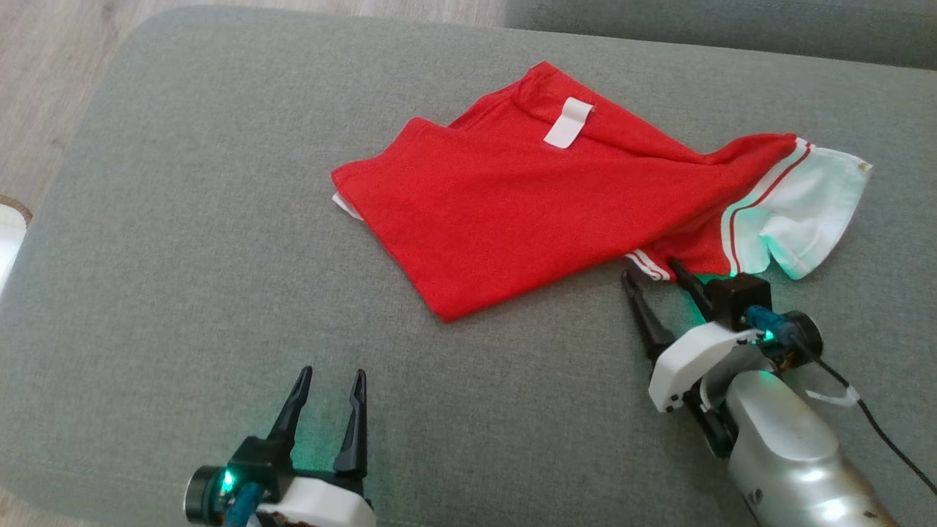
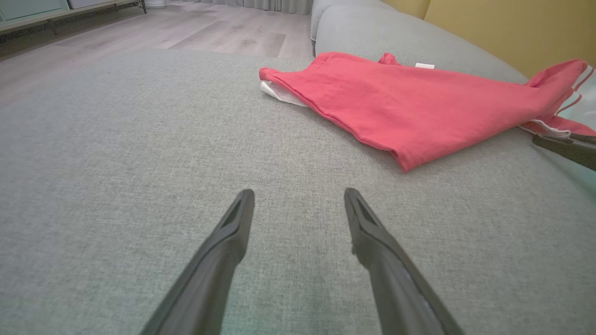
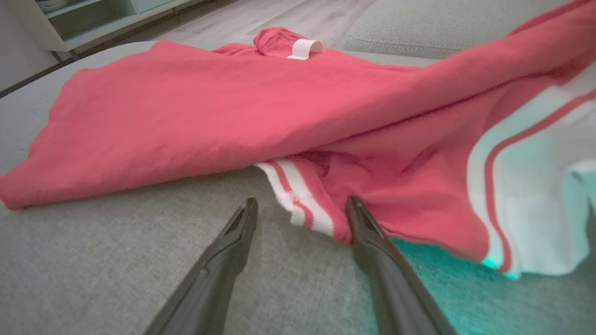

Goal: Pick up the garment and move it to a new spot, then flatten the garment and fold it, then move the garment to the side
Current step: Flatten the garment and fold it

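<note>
Garment [image 1: 512, 212] lies on sofa [image 1: 183, 219]; right gripper [image 1: 649, 268] spread wide, straddling striped hem [image 3: 298, 195] — left gripper [image 1: 333, 372] likewise spread.

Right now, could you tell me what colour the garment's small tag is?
The tag is white; clearest in head view.

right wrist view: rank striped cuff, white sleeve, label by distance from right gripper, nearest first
1. striped cuff: lies between the fingertips of the open right gripper.
2. white sleeve: off to the right, a little past the tips.
3. label: far back, top centre of the view.
</note>
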